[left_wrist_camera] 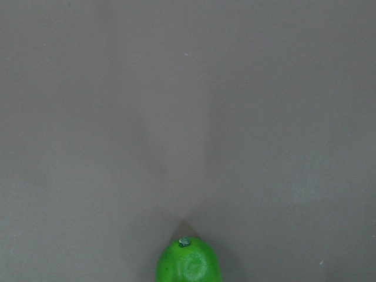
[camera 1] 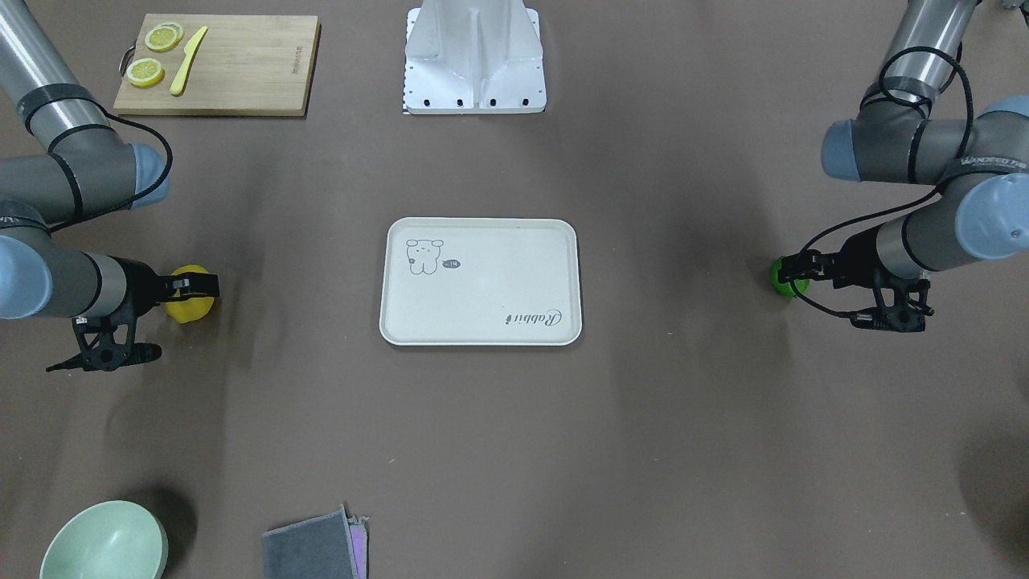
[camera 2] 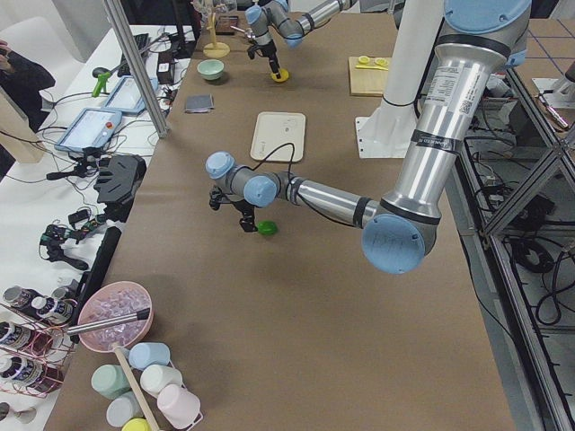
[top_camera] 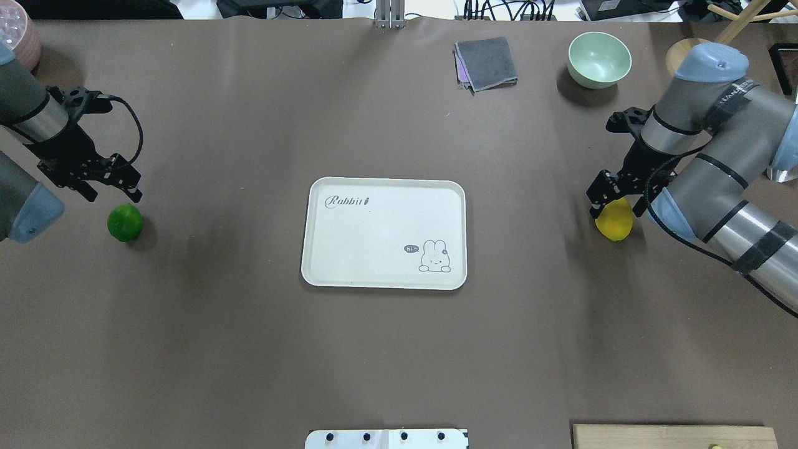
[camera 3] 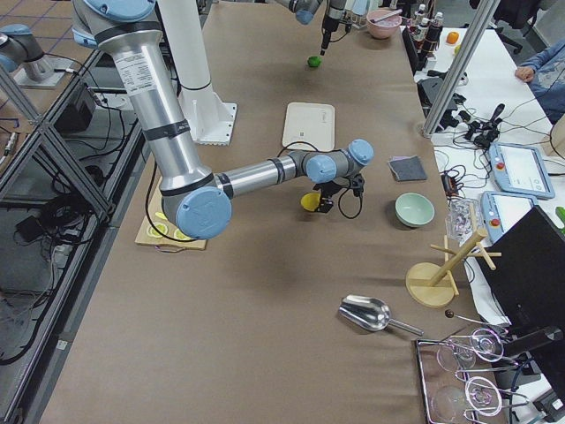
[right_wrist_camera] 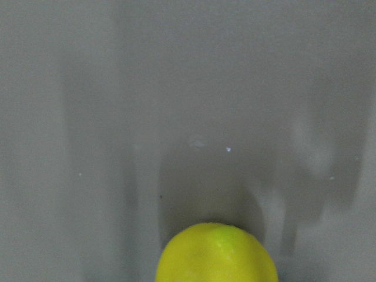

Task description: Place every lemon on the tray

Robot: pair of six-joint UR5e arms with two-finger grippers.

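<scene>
The off-white tray [top_camera: 374, 237] with the rabbit drawing lies mid-table, also in the front view [camera 1: 482, 297], with nothing on it. The green lemon [top_camera: 124, 222] lies on the table at the left; it shows too in the front view [camera 1: 781, 277] and the left wrist view [left_wrist_camera: 188, 264]. My left gripper [top_camera: 115, 193] hovers just beyond it and looks open. The yellow lemon [top_camera: 614, 219] lies at the right, also in the front view [camera 1: 189, 305] and right wrist view [right_wrist_camera: 216, 252]. My right gripper [top_camera: 608, 194] is right over its far end, apparently open.
A wooden cutting board [camera 1: 241, 72] with lemon slices [camera 1: 163, 36] and a yellow knife [camera 1: 189, 60] lies by the robot's right. A green bowl [top_camera: 598, 59] and a grey cloth [top_camera: 486, 62] lie at the far edge. The robot base [camera 1: 474, 56] stands on the near side of the tray.
</scene>
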